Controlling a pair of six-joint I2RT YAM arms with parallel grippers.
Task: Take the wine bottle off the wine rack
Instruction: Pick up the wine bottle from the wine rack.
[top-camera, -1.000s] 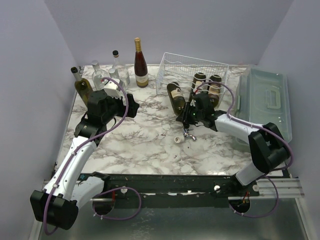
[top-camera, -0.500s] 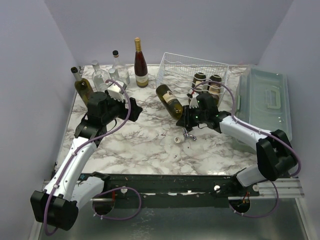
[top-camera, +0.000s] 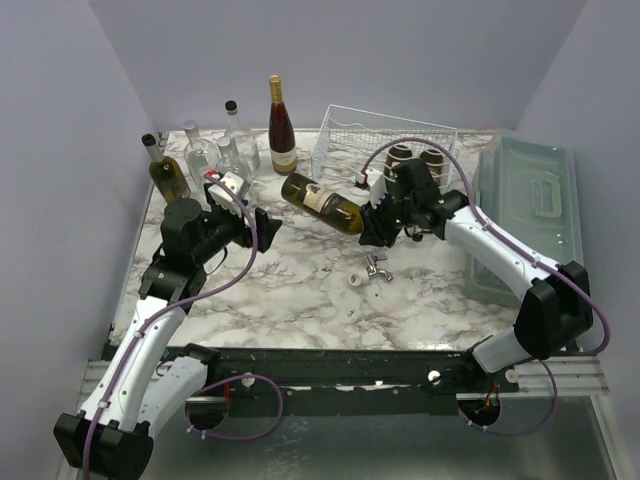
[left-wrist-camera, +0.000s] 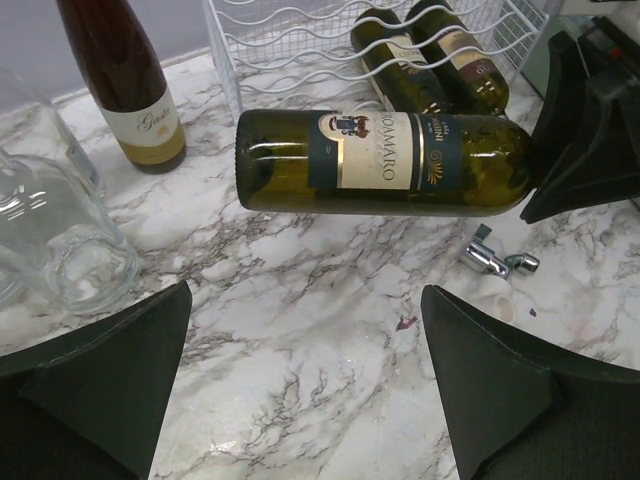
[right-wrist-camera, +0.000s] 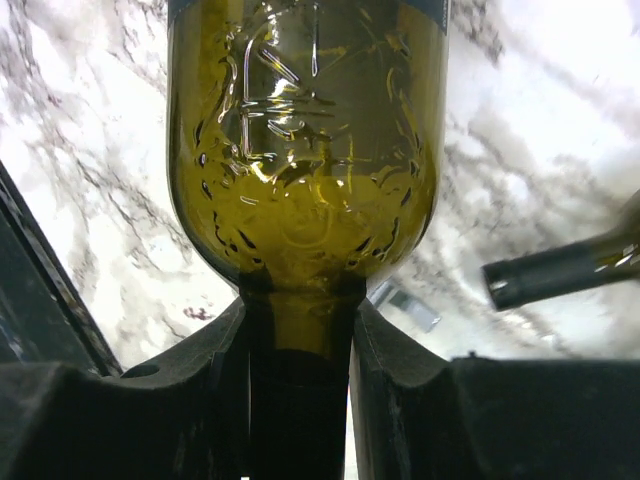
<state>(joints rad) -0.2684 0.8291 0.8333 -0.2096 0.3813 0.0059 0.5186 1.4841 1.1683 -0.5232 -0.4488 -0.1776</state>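
With my right gripper (right-wrist-camera: 298, 335) pinching the neck of the wine bottle (top-camera: 322, 203), held level above the marble tabletop (top-camera: 300, 290) just clear of the wine rack (top-camera: 390, 135), and my left gripper (top-camera: 257, 217) spread wide nearby, I judge a slow, level lowering safest.

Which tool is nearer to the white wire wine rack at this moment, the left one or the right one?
Right. The right tool holds the green wine bottle by its neck, close in front of the wine rack; the left tool hangs open farther left.
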